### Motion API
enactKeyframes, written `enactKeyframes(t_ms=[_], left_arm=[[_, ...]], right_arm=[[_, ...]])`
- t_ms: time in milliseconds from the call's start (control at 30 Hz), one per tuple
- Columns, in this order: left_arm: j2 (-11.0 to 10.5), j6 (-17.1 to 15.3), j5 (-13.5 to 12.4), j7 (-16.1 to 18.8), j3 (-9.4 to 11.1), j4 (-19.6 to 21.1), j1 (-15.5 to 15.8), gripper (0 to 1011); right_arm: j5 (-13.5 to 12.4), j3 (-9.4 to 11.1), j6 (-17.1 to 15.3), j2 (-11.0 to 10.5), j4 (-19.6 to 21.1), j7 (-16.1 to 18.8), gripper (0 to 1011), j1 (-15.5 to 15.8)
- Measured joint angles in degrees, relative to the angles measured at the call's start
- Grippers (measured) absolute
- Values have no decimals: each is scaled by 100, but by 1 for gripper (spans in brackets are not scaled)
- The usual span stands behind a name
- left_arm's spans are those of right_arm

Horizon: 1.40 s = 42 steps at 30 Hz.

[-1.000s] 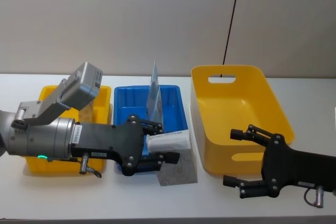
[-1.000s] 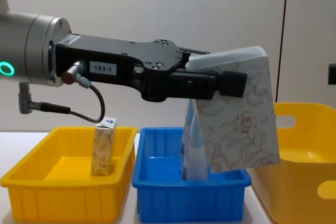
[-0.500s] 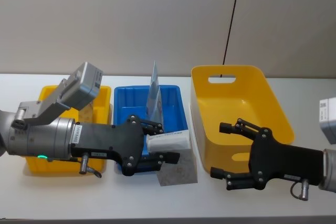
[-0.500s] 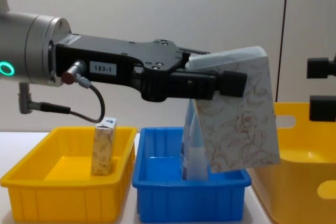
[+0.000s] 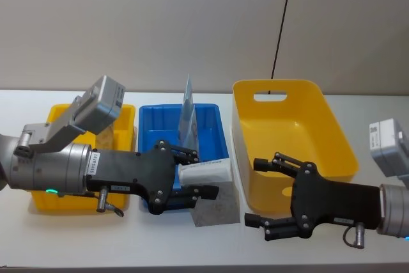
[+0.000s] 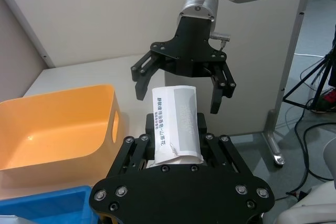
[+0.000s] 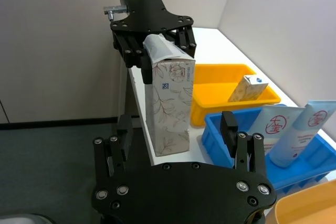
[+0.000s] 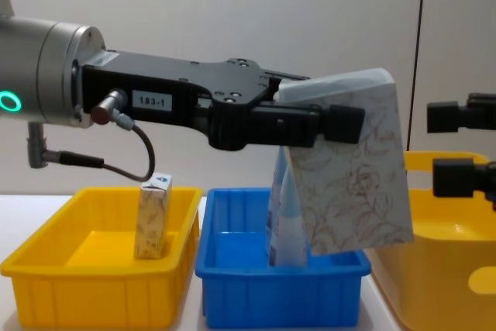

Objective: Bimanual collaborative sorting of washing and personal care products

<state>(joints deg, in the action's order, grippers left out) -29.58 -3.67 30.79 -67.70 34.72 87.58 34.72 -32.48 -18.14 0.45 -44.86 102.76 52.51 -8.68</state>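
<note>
Whitish box is hanging from the left gripper (image 5: 203, 174), fingers clamped on its top, over the blue bin (image 8: 279, 277). Near it the right gripper (image 5: 257, 193) is hovering, fingers spread. Being stiff, the top-held box is not sagging; a misjudged handover grasp could drop it.

The whitish box with faint beige floral print hangs nearly upright, pinched at its top end by the left tool (image 5: 203, 173), near the front right corner of the blue bin (image 8: 279, 292), where pale-blue tubes (image 8: 284, 218) stand, tips up.
</note>
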Motion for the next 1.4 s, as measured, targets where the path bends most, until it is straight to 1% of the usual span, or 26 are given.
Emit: enactKeyframes(t_ms=[167, 567, 967, 1267, 1400], left_arm=[[0, 0, 0, 0, 0, 0, 0, 364], [0, 0, 0, 0, 0, 0, 0, 364], [0, 0, 0, 0, 0, 0, 0, 364], [0, 0, 0, 0, 0, 0, 0, 364], [0, 0, 0, 0, 0, 0, 0, 364]], right_arm=[[13, -104, -84, 40, -33, -13, 1002, -83], [134, -424, -308, 234, -185, -156, 1002, -313], [254, -731, -442, 403, -291, -202, 1002, -529], [306, -867, -476, 478, -336, -229, 1002, -634], [322, -904, -488, 500, -350, -236, 942, -663]])
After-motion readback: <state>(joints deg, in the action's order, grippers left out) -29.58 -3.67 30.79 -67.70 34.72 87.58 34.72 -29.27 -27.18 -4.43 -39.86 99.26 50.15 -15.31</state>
